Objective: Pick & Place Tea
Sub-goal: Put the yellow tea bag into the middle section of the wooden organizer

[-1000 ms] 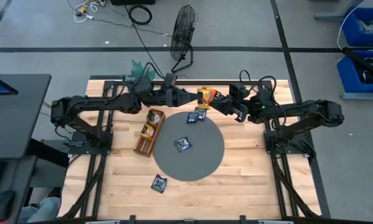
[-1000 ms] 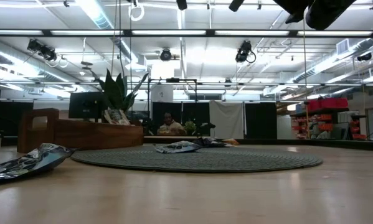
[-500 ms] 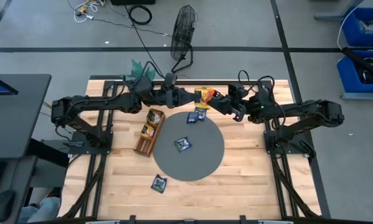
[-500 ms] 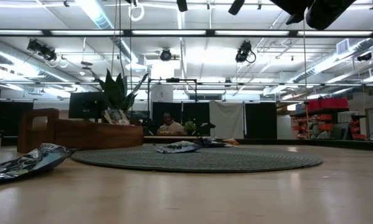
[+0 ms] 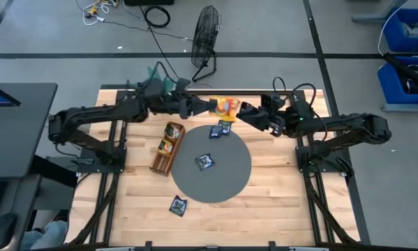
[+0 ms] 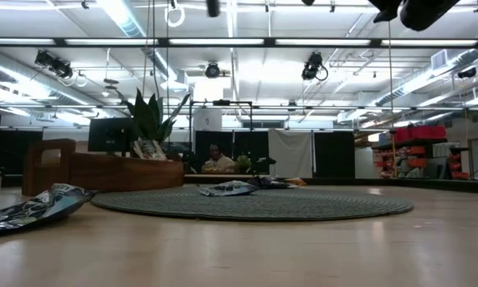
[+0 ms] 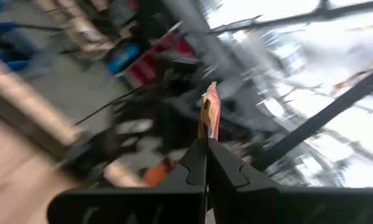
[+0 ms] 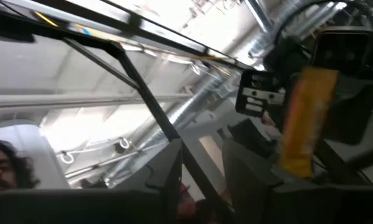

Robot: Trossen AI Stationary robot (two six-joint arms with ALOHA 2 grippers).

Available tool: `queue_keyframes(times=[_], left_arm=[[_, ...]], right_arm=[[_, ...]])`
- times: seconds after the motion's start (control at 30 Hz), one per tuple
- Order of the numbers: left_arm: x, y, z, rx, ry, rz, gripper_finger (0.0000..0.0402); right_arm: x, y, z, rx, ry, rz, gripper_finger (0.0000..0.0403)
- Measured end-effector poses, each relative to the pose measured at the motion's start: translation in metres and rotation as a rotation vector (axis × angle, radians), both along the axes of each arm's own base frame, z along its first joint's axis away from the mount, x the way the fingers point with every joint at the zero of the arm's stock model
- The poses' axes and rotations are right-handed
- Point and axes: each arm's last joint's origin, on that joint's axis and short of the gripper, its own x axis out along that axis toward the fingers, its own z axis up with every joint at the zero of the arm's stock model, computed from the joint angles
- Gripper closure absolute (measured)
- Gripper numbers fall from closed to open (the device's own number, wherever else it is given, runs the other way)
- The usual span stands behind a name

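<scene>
Now your left gripper (image 5: 210,106) has the yellow-orange sachet (image 5: 227,107).
Its fingers are clamped on the sachet above the table's far edge; your right gripper (image 5: 245,111) sits just beside it, fingers apart. Other sachets lie on the round mat (image 5: 229,174).

Yellow-orange sachet (image 5: 227,106): a second ago pinched by my right gripper (image 5: 241,111); now clamped edge-on in my left gripper (image 5: 211,105), up in the air near the worktop's far edge.
Left gripper: was parted beside the sachet; now closed flat on it.
Right gripper: was closed on the sachet; its fingers have now parted and let go, just beside it.
Left arm: has shifted slightly sideways.
</scene>
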Motion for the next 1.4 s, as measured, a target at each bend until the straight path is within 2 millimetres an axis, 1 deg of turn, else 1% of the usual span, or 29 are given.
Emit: queue_keyframes(times=[0.1,0.2,0.33,0.43,0.57,0.63,0.7,0.8,0.9,1.03,1.1,1.2,1.4], left_arm=[[-0.020,0.000,0.001,0.020,0.135,0.044,0.0400],[-0.043,-0.002,-0.005,0.011,0.315,0.081,0.0400],[-0.070,-0.009,-0.018,-0.012,0.572,0.169,0.0400],[-0.086,-0.015,-0.031,-0.022,0.771,0.229,0.0400],[-0.098,-0.024,-0.047,-0.019,0.994,0.280,0.0401],[-0.099,-0.028,-0.055,-0.002,1.074,0.303,0.0401],[-0.099,-0.030,-0.067,0.003,1.151,0.325,0.0401],[-0.097,-0.033,-0.088,-0.018,1.207,0.333,0.0401],[-0.098,-0.038,-0.117,-0.086,1.289,0.359,0.0401],[-0.102,-0.045,-0.147,-0.171,1.323,0.398,0.0401],[-0.104,-0.047,-0.156,-0.173,1.340,0.429,0.0401],[-0.103,-0.050,-0.166,-0.165,1.312,0.432,0.0401],[-0.103,-0.052,-0.177,-0.191,1.283,0.454,0.0401]], right_arm=[[-0.004,0.001,0.001,-0.004,0.057,-0.010,0.0273],[-0.005,0.000,-0.005,-0.007,0.171,-0.049,0.0271],[-0.003,-0.001,-0.015,0.002,0.301,-0.114,0.0274],[-0.003,-0.003,-0.017,0.003,0.326,-0.158,0.0278],[-0.001,-0.004,-0.021,-0.001,0.357,-0.198,0.0283],[-0.001,-0.004,-0.023,-0.003,0.375,-0.216,0.0285],[-0.001,-0.004,-0.025,-0.006,0.399,-0.217,0.0287],[0.000,-0.004,-0.028,-0.004,0.431,-0.216,0.0288],[0.000,-0.005,-0.029,-0.006,0.445,-0.217,0.0289],[0.000,-0.005,-0.030,-0.008,0.448,-0.218,0.0289],[0.000,-0.005,-0.030,-0.007,0.448,-0.222,0.0289],[0.000,-0.005,-0.030,0.000,0.454,-0.246,0.0289],[0.000,-0.006,-0.031,0.005,0.458,-0.261,0.0289]])
